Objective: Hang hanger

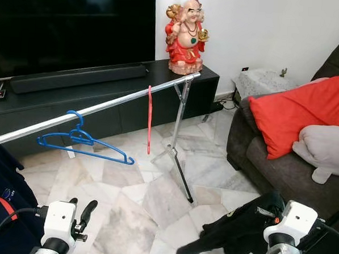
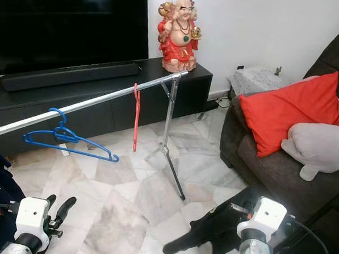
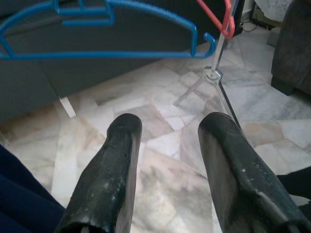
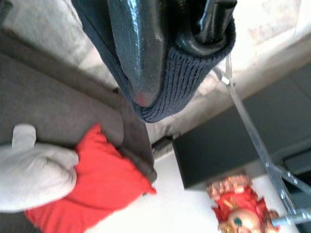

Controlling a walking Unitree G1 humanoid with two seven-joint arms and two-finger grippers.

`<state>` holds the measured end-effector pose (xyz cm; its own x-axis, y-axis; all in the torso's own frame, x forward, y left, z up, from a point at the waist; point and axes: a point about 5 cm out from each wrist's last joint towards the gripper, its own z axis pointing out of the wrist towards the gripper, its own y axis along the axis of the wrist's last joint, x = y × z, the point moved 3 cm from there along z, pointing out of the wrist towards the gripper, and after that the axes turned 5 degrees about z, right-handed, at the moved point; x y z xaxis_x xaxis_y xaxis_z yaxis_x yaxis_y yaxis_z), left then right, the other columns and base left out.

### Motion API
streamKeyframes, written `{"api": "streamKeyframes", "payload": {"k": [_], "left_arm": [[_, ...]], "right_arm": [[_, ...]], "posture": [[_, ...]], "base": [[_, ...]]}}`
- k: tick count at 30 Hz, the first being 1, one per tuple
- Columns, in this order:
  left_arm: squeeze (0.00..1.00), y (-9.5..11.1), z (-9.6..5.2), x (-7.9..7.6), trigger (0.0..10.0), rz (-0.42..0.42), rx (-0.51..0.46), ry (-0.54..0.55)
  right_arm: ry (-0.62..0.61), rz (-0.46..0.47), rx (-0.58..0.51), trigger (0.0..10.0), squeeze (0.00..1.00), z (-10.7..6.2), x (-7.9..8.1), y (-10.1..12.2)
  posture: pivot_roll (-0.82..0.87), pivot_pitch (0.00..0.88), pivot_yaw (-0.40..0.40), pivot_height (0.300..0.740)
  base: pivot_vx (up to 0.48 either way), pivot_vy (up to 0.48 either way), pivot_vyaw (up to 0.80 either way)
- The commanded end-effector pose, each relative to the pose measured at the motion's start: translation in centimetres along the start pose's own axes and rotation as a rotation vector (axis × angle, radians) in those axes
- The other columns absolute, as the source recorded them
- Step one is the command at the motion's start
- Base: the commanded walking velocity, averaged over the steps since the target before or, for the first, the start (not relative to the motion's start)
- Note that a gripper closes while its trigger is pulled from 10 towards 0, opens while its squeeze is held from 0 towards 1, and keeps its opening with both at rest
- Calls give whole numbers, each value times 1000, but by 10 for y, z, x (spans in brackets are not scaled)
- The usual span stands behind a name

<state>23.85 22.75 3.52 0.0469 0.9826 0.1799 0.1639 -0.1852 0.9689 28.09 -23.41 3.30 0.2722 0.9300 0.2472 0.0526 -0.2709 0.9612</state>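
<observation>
L claw (image 3: pixel 167 160) agape, empty; R claw (image 4: pixel 180 34) clamps dark knit garment (image 4: pixel 194 77), wrist cam.

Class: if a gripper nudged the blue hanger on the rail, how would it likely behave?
The blue hanger hangs from the metal rail by its hook alone, so it would probably swing or slide. It looks like thin plastic, likely light and fairly stiff.

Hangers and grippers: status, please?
Left gripper open, low. Right gripper shut on dark knitted garment. Blue plastic hanger, red hanger on silver rail.
</observation>
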Motion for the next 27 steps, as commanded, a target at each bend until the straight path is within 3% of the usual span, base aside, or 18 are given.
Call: {"api": "streamKeyframes", "payload": {"k": [1, 10, 17, 21, 27], "left_arm": [[0, 2, -1, 3, 10000, -22, 0, 3], [0, 4, 7, 3, 10000, 7, 7, -39], [0, 18, 16, 9, 10000, 41, -22, -34], [0, 15, 23, -5, 10000, 22, -14, -78], [0, 19, 32, -13, 10000, 3, -23, -84]], "right_arm": [[61, -7, -37, 10000, 0, 1, 15, 11], [103, -8, -20, 10000, 0, -1, 30, 7], [14, 25, -26, 10000, 0, 2, 23, 5], [5, -59, -38, 10000, 0, -5, 18, 6], [8, -78, -39, 10000, 0, -8, 15, 9]], "posture": [[29, 0, -8, 740], [41, 0, -3, 740], [58, 0, 74, 740], [-31, 0, 119, 740], [-31, 0, 99, 740]], "base": [[0, 0, 0], [0, 0, 0], [0, 0, 0], [0, 0, 0], [0, 0, 0]]}}
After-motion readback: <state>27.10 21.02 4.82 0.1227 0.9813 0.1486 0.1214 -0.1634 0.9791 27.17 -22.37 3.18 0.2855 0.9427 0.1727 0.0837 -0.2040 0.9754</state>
